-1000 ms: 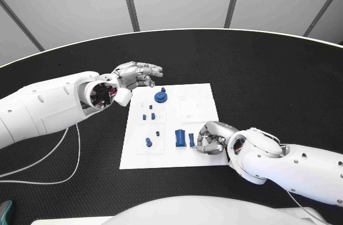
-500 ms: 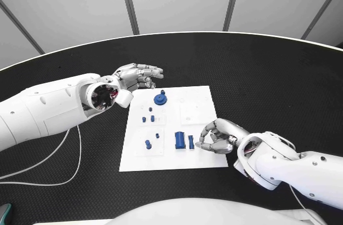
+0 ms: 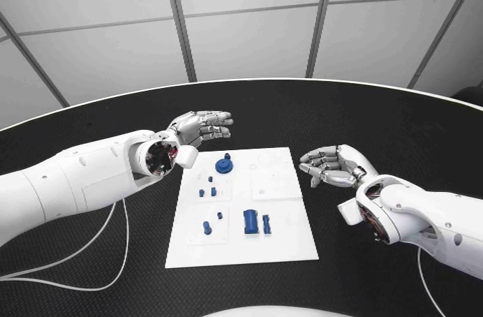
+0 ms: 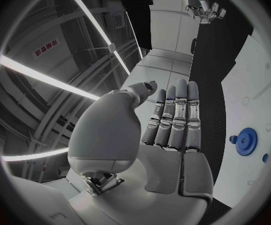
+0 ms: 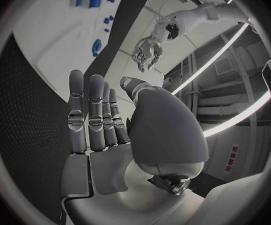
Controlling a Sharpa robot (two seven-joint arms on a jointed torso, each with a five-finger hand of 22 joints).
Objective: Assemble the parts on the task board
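White board holds nine blue parts; left hand and right hand hover empty, fingers loosely spread

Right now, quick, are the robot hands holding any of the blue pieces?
Left robot hand: open, holding nothing, off the task board's far-left corner.
Right robot hand: open, holding nothing, beside the board's right edge.
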